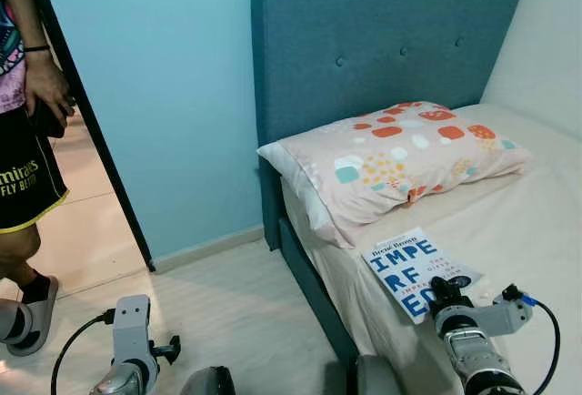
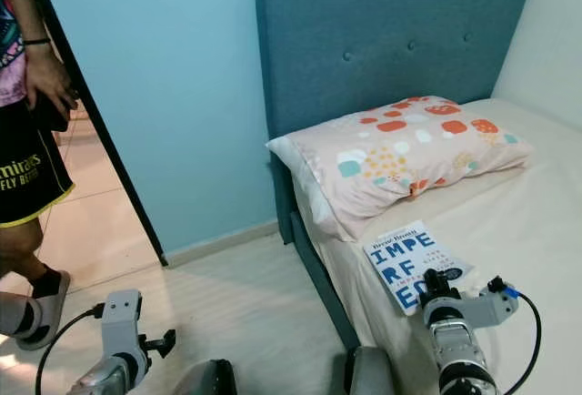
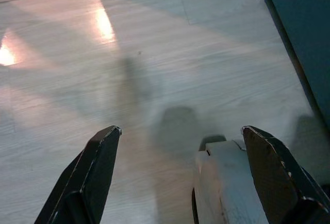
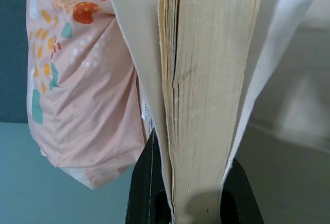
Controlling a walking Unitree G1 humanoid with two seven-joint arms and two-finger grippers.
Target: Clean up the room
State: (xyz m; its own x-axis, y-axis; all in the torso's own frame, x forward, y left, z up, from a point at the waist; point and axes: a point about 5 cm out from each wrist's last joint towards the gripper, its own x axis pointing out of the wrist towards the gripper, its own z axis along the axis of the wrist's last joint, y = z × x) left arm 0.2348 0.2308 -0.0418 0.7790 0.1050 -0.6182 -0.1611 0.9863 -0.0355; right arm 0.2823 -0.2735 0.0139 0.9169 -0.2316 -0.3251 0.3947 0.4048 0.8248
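While clamped on book, keep lift slow and level.
Bed (image 1: 546, 204): teal headboard, beige sheet; patterned pillow (image 1: 400, 158) at head end, just beyond book.
Person (image 1: 23, 140) standing in doorway, well apart from bed.
Paperback book (image 1: 414, 268): near mattress edge, cover up, pinched at lower edge.
Right gripper (image 4: 188, 195): closed on page block, covers splaying; grip deeper to stop sagging.
Left gripper (image 3: 180, 157): open, empty, low over floor.

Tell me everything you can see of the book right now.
The book is a thick paperback with a white cover, blue block lettering and yellowed page edges. It is held up off the sheet near the bed edge, just below the pillow. The right gripper is shut on its near end, one finger on each cover; the covers flare slightly.
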